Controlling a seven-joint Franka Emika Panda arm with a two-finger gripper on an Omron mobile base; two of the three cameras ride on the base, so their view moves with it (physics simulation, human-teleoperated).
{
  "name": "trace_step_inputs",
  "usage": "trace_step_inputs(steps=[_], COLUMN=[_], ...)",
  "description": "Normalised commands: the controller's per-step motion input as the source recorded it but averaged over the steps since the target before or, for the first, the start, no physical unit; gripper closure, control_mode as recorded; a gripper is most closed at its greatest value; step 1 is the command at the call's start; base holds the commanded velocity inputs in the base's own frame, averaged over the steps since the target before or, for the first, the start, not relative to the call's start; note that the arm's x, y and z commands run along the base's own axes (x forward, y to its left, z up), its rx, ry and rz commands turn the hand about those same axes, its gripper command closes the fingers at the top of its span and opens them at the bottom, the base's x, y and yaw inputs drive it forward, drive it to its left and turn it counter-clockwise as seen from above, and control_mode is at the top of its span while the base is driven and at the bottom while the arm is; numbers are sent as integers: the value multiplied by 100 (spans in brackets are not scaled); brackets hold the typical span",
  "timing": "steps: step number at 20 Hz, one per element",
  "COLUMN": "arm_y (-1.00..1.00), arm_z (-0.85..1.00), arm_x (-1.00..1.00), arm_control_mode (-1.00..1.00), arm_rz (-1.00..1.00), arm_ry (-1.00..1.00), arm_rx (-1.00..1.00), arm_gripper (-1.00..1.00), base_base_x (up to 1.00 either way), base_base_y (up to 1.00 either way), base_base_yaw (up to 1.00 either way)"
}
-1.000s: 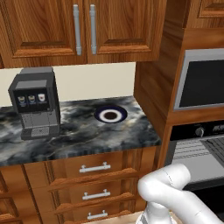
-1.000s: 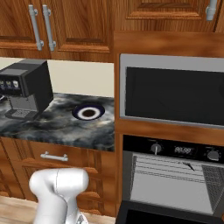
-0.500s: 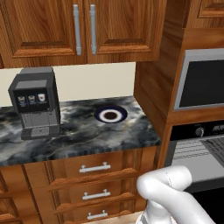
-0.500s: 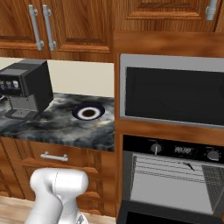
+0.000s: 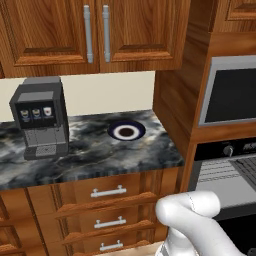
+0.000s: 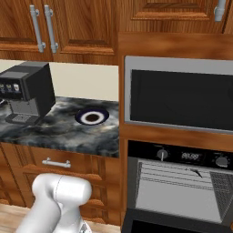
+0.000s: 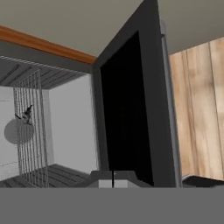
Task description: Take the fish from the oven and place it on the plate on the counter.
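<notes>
Your gripper (image 7: 113, 180) is fully closed with nothing between the tips, low by the open oven (image 6: 182, 191) door. The fish (image 7: 26, 114) sits on a wire rack inside the oven. The plate (image 5: 126, 131) is on the counter (image 5: 90, 152), right of the coffee machine (image 5: 40, 117).

Oven (image 6: 182, 191) cavity cut off at right base view's lower and right edges. A small dark speck on its rack (image 6: 196, 173) is too small to identify. Bench (image 5: 90, 150) cut at left edge.
</notes>
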Motion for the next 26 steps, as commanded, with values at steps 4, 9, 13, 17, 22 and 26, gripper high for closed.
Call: trace_step_inputs(steps=[4,9,13,17,22,26], arm_y=[13,21,19,10,8,8], arm_z=[100,100,100,100,84,34], arm_x=[-49,-48,-35,-11,1,24], arm_control_mode=[-100,-100,-100,-100,-100,-100], arm_rz=[4,17,28,25,7,0], arm_ry=[-4,-10,-5,-1,0,1], arm_rx=[-2,-5,-8,-7,-6,-2], arm_gripper=[100,100,100,100,100,100], base_base_x=[0,0,0,0,0,0], base_base_y=[0,0,0,0,0,0], base_base_yaw=[0,0,0,0,0,0])
